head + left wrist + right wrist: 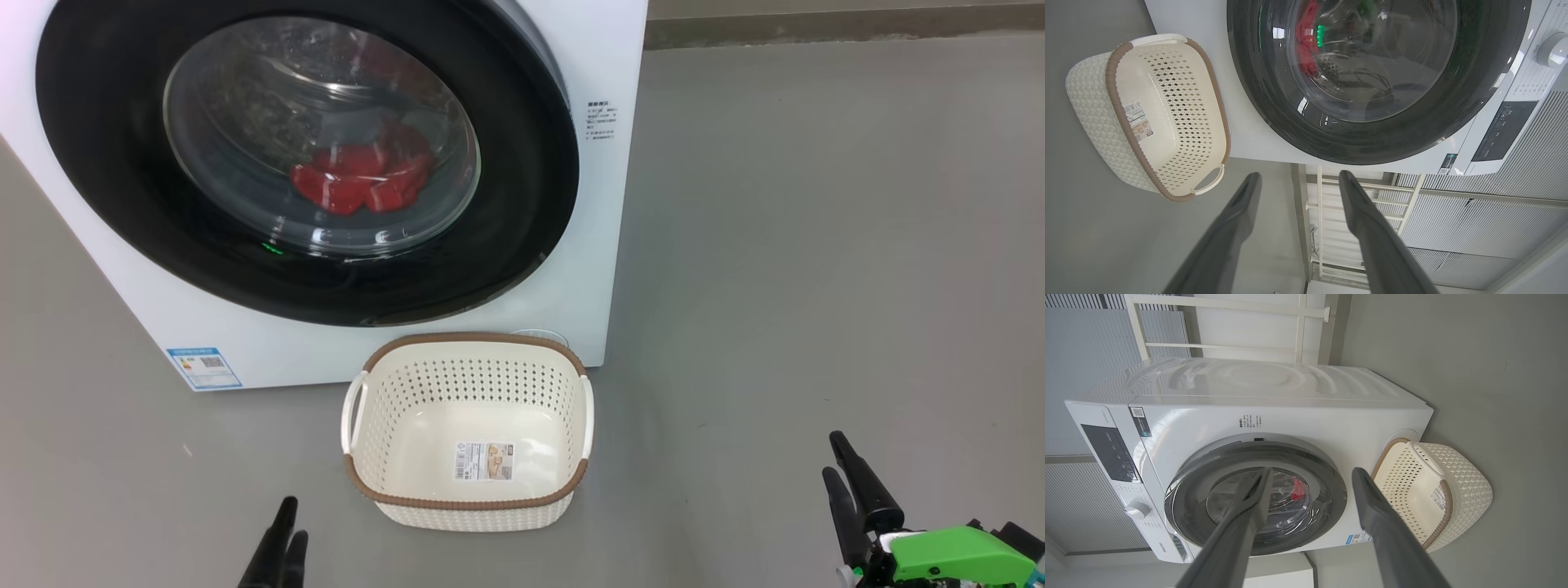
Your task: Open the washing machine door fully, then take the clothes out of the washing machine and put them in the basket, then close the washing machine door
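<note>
Door (122, 163) is shut on the washer (608, 245), red clothes (359, 184) low in the drum; your left claw (1299, 174) and right claw (1312, 470) hang spread, empty. Hook the rim's right edge, probably the opening side, and swing wide above the basket (469, 337). Count: one door, one washer, one empty basket on the floor, two claws, one red heap, pieces uncountable.

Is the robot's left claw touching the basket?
Apart. The head view shows a strip of bare grey floor between the left gripper and the basket, so nothing meets.
</note>
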